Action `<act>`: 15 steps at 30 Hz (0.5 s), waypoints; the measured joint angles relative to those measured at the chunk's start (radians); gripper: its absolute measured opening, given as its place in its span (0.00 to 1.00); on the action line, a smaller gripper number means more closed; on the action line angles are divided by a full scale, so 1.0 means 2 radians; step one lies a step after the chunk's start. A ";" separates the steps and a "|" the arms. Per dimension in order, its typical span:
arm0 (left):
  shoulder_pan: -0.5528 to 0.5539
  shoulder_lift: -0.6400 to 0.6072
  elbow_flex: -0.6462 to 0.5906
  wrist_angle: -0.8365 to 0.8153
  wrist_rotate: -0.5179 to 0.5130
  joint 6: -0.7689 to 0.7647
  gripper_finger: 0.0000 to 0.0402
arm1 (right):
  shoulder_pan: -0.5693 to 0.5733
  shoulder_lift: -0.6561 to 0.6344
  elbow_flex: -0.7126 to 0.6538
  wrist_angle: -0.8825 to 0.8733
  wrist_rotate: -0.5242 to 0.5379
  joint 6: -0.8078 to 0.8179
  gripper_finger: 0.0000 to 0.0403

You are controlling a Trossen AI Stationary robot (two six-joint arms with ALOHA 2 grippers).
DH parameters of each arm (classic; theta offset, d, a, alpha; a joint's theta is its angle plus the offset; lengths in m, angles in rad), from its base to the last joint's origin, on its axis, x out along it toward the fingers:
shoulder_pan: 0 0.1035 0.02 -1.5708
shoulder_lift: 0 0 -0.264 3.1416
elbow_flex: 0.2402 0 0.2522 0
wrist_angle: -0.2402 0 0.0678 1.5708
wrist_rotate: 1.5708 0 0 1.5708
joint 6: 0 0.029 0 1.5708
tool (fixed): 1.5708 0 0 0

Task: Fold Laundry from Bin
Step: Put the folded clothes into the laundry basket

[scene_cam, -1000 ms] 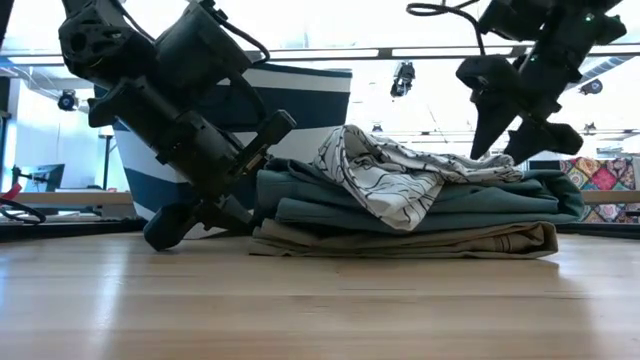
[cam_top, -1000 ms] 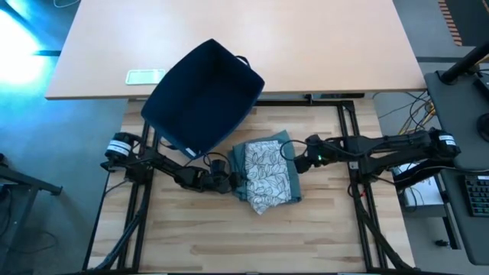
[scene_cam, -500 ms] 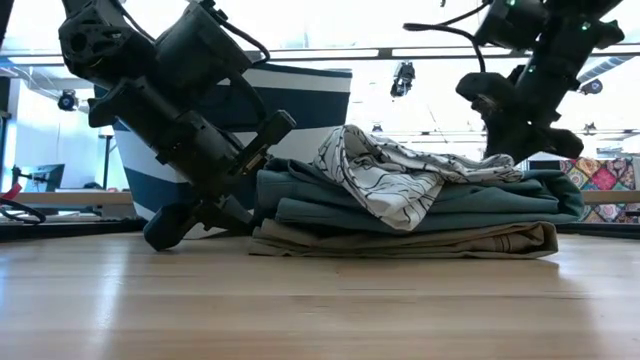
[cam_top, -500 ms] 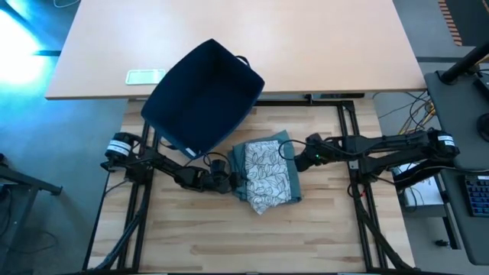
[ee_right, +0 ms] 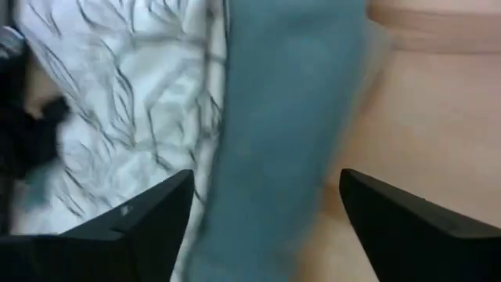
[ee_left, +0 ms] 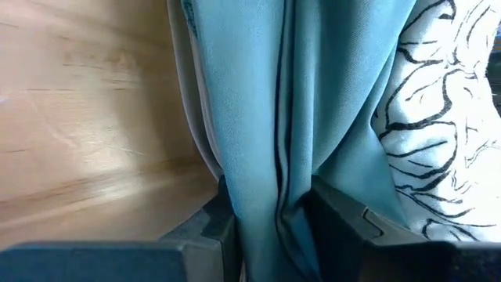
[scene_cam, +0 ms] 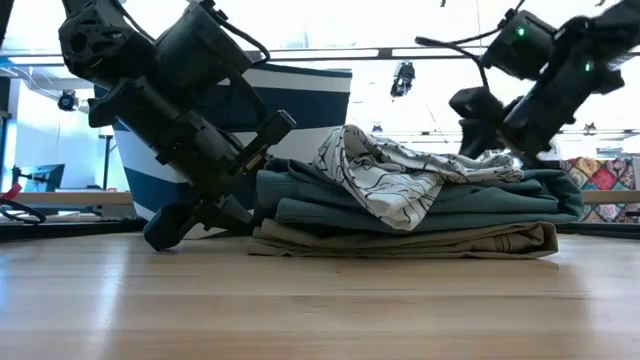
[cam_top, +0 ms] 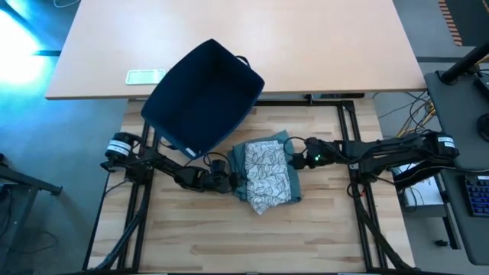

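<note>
Folded laundry stack (cam_top: pixel 266 174) on the desk (cam_top: pixel 321 229), between both end effectors; the bin (cam_top: pixel 200 95) stands upright beyond the left one. Over the last second the right end effector (cam_top: pixel 294 156) has dropped from above the stack to its teal edge, fingers spread wide and empty, suggesting a fresh grasp. Left end effector (ee_left: pixel 270 215) is clamped on the teal cloth (ee_left: pixel 266 110); only its wrist view shows this pinch, while the low view reveals a beige layer (scene_cam: pixel 400 240) beneath.

The bin (cam_top: pixel 202 95) blocks behind the folded laundry (cam_top: pixel 263 173); bare table (cam_top: pixel 252 237) lies in front.
</note>
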 joint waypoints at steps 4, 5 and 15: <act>0.000 0.000 0.000 0.004 0.000 0.002 0.25 | -0.012 0.033 -0.051 0.103 0.000 0.035 0.81; 0.000 0.000 0.000 0.005 0.001 0.004 0.25 | -0.013 0.045 -0.059 0.117 -0.001 0.044 0.80; -0.001 0.001 0.027 -0.010 0.017 0.029 0.20 | -0.012 0.178 -0.061 0.284 -0.039 0.046 0.66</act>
